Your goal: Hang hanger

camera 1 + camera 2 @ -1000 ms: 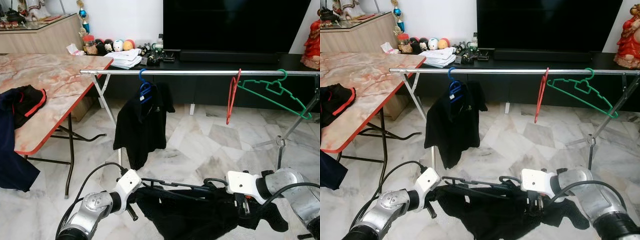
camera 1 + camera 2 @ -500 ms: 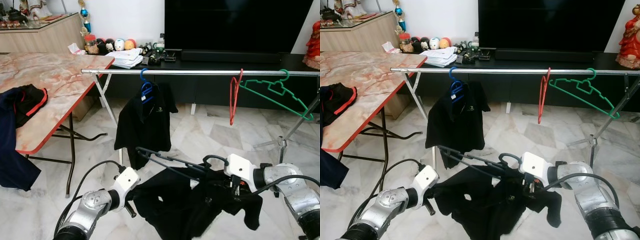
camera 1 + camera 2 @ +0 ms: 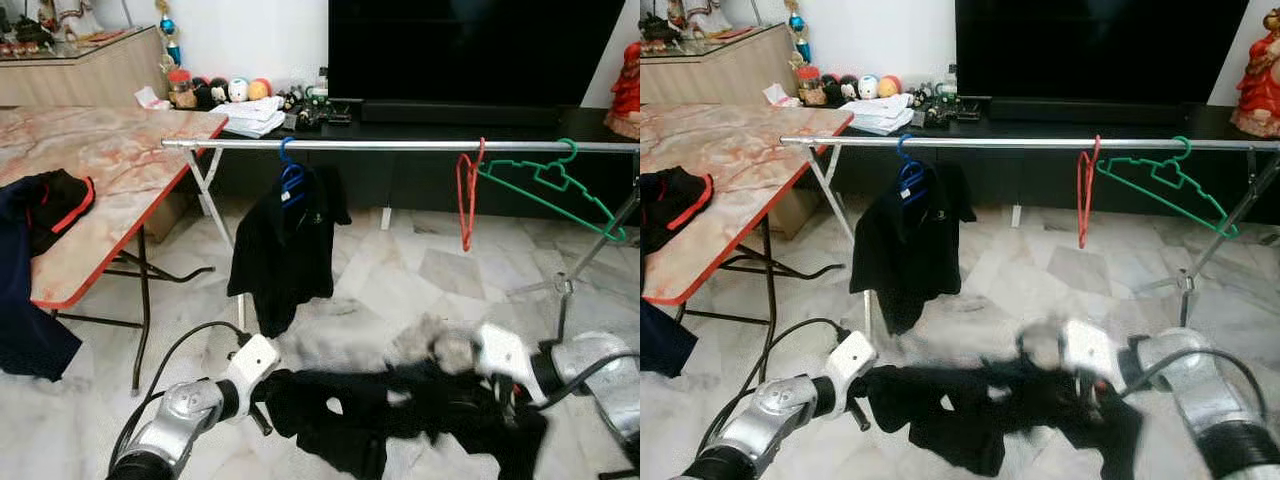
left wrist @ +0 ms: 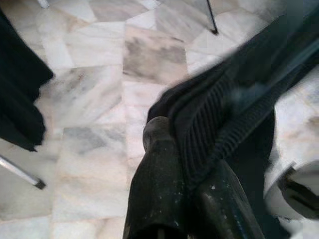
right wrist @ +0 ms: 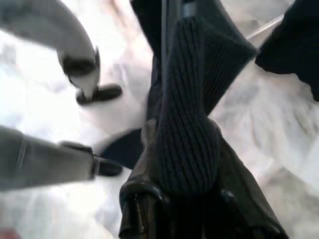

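A black shirt with a ribbed collar hangs stretched low over the floor between my two grippers, blurred by motion. My left gripper is shut on one end of it; its fingers pinch the ribbed cloth. On the other end, my right gripper is shut on the collar, with a thin dark bar beside the cloth. Beyond and above runs a silver rail. It carries a blue hanger with a black shirt, a bare red hanger and a bare green hanger.
A marble-top folding table stands at my left with dark clothes over its near edge. The rail's crossed legs stand at the right. A black TV console lies behind the rail. Marble floor lies between me and the rail.
The black shirt still hangs low. My right gripper has turned a little and is blurred. The left gripper has hardly moved.
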